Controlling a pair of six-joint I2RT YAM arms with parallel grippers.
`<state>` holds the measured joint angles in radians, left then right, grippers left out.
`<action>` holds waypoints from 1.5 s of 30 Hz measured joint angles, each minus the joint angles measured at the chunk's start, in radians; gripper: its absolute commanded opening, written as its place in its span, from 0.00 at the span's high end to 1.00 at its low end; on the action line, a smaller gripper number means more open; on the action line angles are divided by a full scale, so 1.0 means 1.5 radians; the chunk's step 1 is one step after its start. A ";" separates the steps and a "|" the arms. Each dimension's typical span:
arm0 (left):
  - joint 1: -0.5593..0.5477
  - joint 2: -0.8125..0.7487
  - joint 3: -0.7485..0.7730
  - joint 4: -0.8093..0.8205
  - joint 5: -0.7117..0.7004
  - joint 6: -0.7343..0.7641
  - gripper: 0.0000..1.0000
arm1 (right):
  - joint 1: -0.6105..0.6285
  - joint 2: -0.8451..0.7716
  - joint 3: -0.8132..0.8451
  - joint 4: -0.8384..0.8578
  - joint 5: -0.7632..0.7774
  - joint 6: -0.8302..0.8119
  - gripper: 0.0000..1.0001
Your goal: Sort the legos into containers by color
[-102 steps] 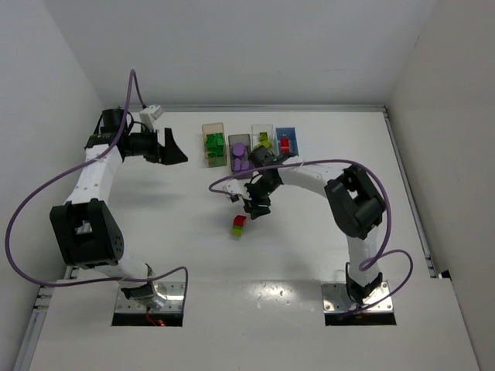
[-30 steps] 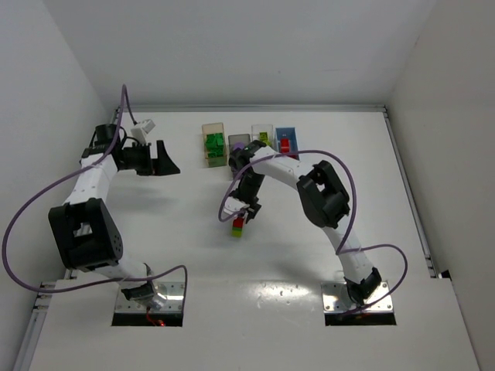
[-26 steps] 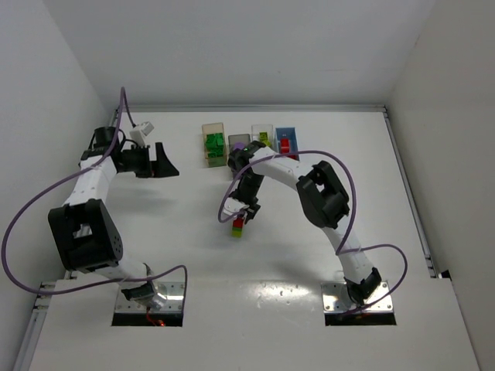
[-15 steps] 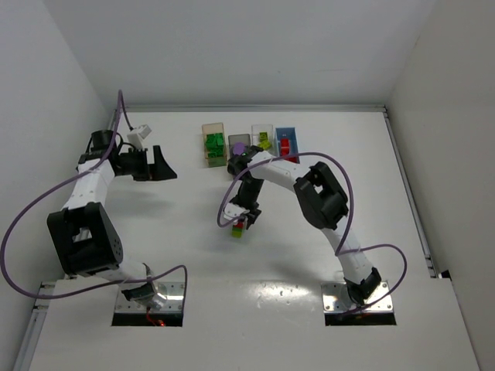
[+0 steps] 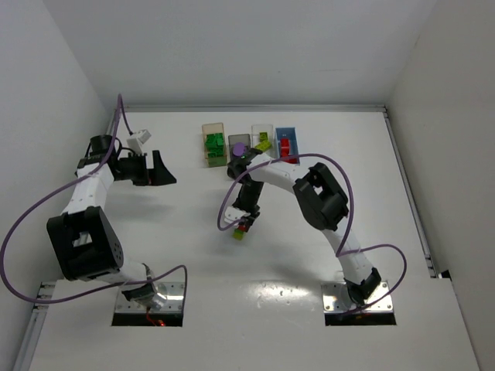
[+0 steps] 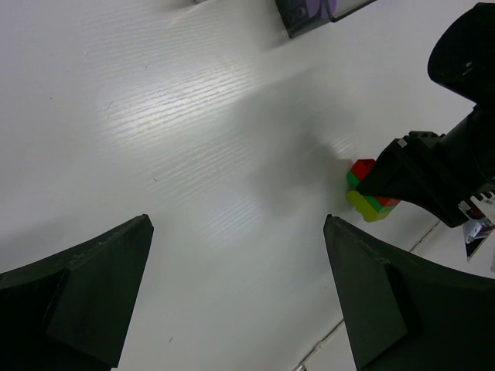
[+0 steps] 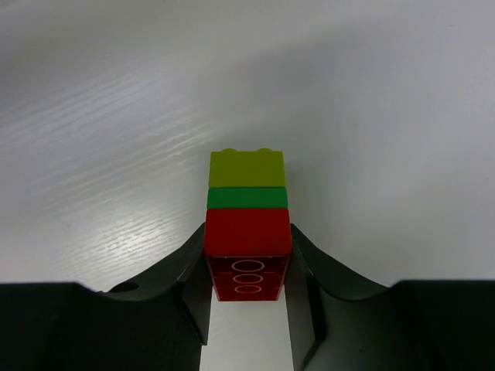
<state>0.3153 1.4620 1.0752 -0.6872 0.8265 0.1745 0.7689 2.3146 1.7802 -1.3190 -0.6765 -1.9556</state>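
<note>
Three legos stuck in one stack [image 7: 247,209], red, dark green and lime, lie on the white table [image 5: 186,232]. My right gripper [image 7: 247,236] is shut on the red end, with the lime end pointing away. From above, the stack [image 5: 240,231] shows just below that gripper [image 5: 245,222]. The left wrist view has the stack [image 6: 370,202] at the right, beside the right gripper's dark body. My left gripper [image 5: 162,168] hangs open and empty at the far left, its fingers [image 6: 100,286] wide apart over bare table.
Four containers stand in a row at the back: a tan-orange one [image 5: 213,127] with dark green bricks, a dark grey one [image 5: 231,151] with purple, a clear one [image 5: 263,127] with lime and a light blue one [image 5: 287,131] with red. The right arm's purple cable [image 5: 223,209] loops beside the stack.
My right gripper came down over the stack and closed on its red end. The left arm drifted slightly left and toward the near edge, still open.
</note>
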 measured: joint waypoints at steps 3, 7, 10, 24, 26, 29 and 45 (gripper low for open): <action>0.000 0.000 0.000 -0.001 0.020 0.005 0.00 | -0.004 -0.010 -0.010 0.001 0.013 0.000 0.91; -0.001 -0.010 -0.008 -0.001 0.073 0.024 0.00 | -0.022 -0.040 -0.013 0.041 0.012 0.054 0.93; -0.017 -0.039 -0.016 -0.005 0.113 0.042 0.00 | -0.051 -0.081 -0.009 0.132 -0.004 0.217 0.93; -0.233 -0.046 0.023 0.037 0.183 0.129 0.18 | -0.129 -0.225 -0.010 0.513 -0.078 0.911 0.93; -0.234 -0.030 0.043 0.044 0.192 0.163 0.18 | -0.130 -0.225 -0.012 0.512 -0.096 0.938 0.93; -0.234 -0.017 0.057 0.051 0.211 0.223 0.19 | -0.132 -0.225 -0.015 0.504 -0.124 0.968 0.93; -0.303 -0.002 0.075 0.056 0.253 0.377 0.36 | -0.132 -0.225 -0.004 0.456 -0.185 1.032 0.93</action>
<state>-0.1387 1.4597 1.1877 -0.6025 1.2053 0.7399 0.5705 1.9774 1.7737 -0.6342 -0.9546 -0.4080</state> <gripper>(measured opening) 0.700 0.371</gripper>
